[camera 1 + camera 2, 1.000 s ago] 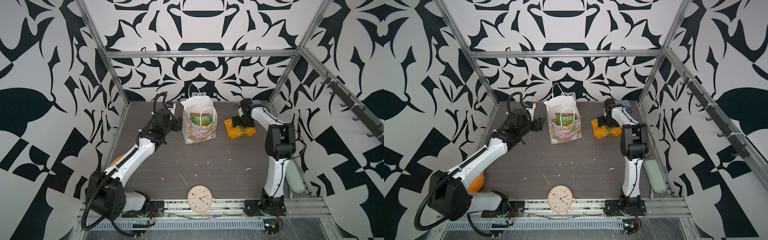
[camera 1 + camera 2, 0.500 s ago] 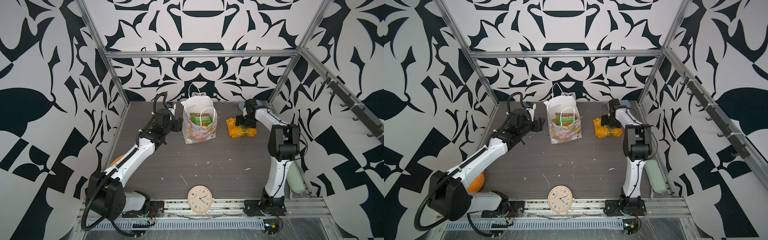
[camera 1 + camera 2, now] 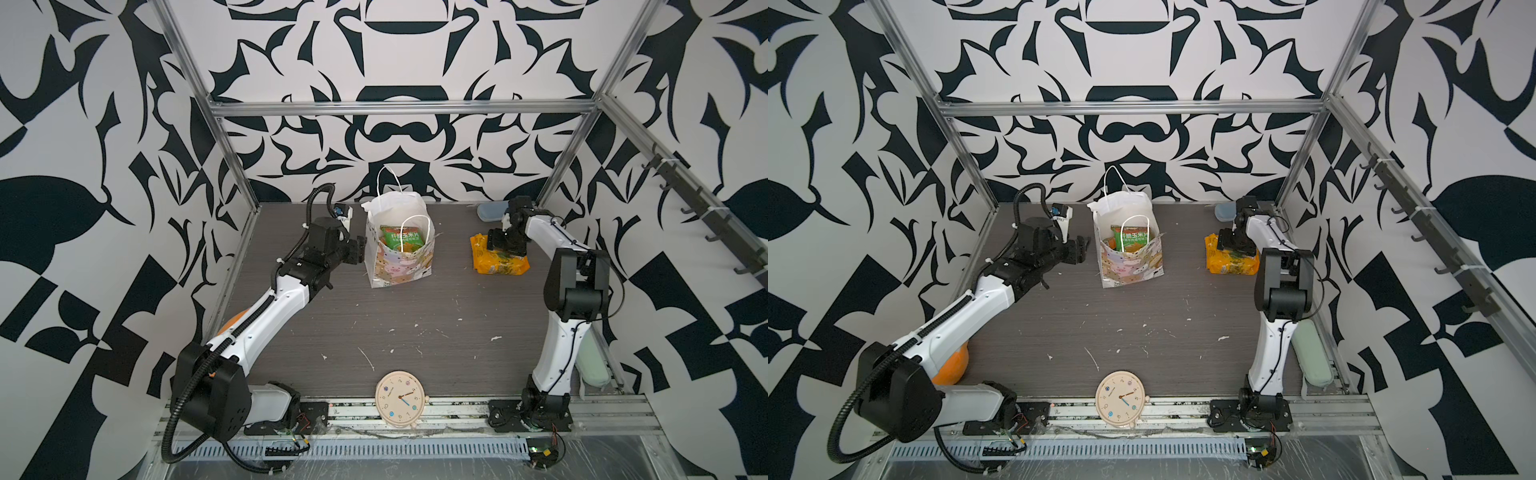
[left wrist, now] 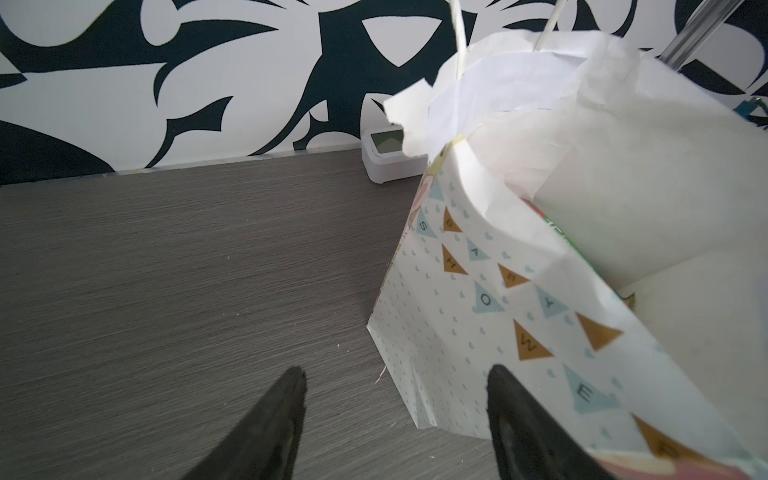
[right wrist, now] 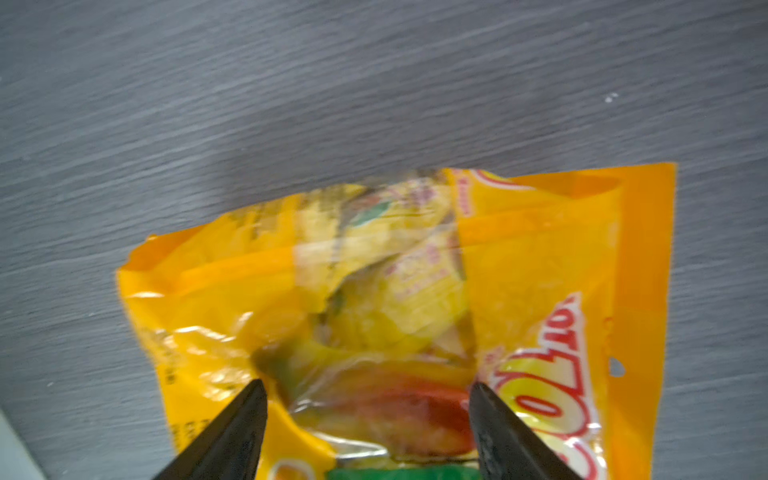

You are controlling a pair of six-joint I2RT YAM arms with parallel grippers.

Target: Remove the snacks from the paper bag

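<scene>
The white paper bag stands upright at the back middle of the table. A green snack sticks up inside it, with orange showing under it. My left gripper is open just left of the bag. In the left wrist view one finger overlaps the bag's narrow side. A yellow-orange snack lies flat on the table at the right. My right gripper hangs open over it, one fingertip over each side of its middle.
A round cream clock lies at the front edge. A small white display box stands by the back wall. A blue-grey pad sits at the back right, a pale green case along the right rail, an orange plush under the left arm.
The right gripper and the yellow-orange snack under it have shifted a little to the right, and its jaws have narrowed somewhat. The left gripper has opened slightly and stayed beside the bag.
</scene>
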